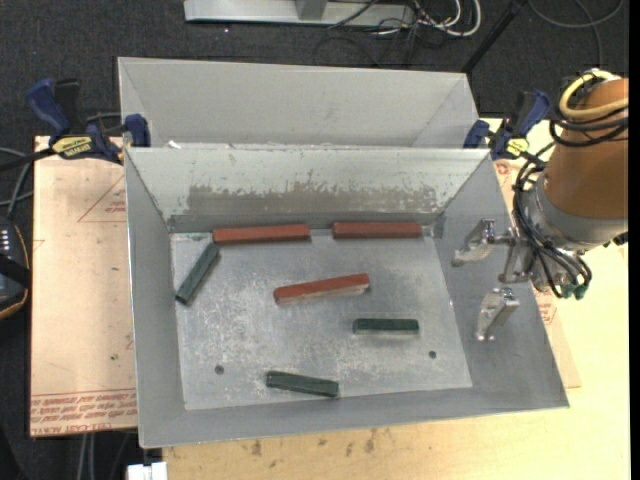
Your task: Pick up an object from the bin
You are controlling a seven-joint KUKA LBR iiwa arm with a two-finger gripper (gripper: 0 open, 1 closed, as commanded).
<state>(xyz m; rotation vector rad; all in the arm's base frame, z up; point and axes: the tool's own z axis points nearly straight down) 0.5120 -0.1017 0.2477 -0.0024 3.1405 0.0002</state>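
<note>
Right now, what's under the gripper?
Only the bin's sloping right wall, bare grey metal. The open gripper holds nothing. Patches beneath its fingers are covered. Nearest: the dark green bar.

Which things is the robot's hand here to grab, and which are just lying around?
For the job: open hand, grey bin, three red-brown bars, three dark green bars.
Just lying about: cables and a grey metal stand beyond the bin.
</note>
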